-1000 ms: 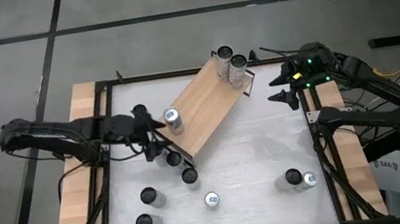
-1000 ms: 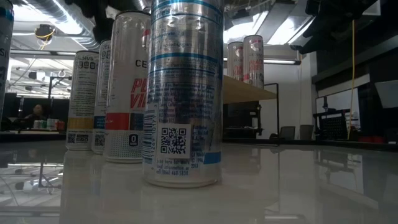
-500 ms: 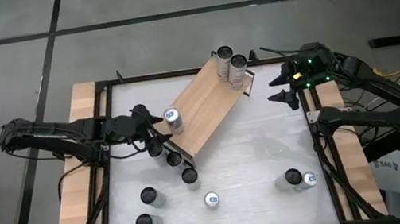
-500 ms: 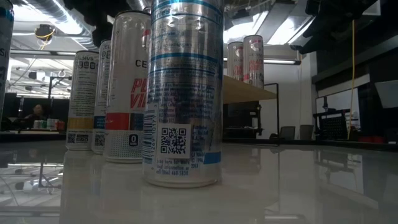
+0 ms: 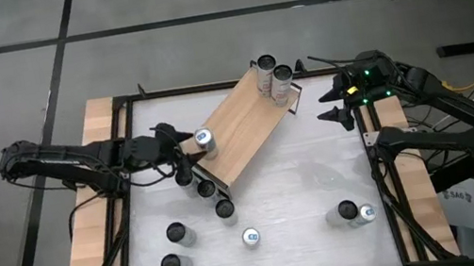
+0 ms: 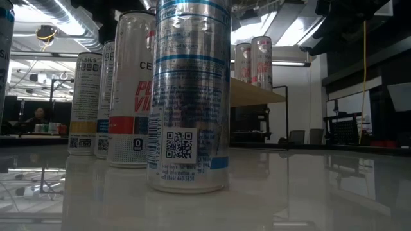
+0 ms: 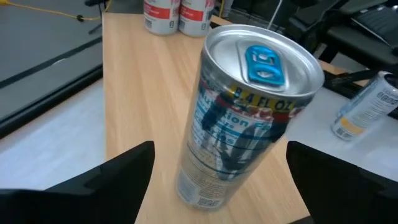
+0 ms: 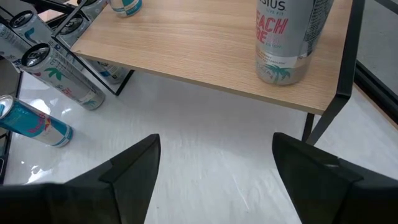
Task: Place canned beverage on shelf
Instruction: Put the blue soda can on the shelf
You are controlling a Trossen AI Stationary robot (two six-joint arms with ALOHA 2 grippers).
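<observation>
High view is evenly lit; low view is backlit by ceiling lights [image 6: 282, 29]; glare is seen on the tabletop [image 6: 308, 186]; the nearest can [image 6: 189, 96] is sharp.

The white table [image 5: 294, 191] carries the wooden shelf [image 5: 242, 132], which lies at an angle across its far part. On the shelf stand two cans [image 5: 273, 78] together at the far end and one can with a blue tab [image 5: 205, 139] near the other end. Directly on the table stand eight more cans [image 5: 177, 233], two of them [image 5: 357, 213] near the right edge.
</observation>
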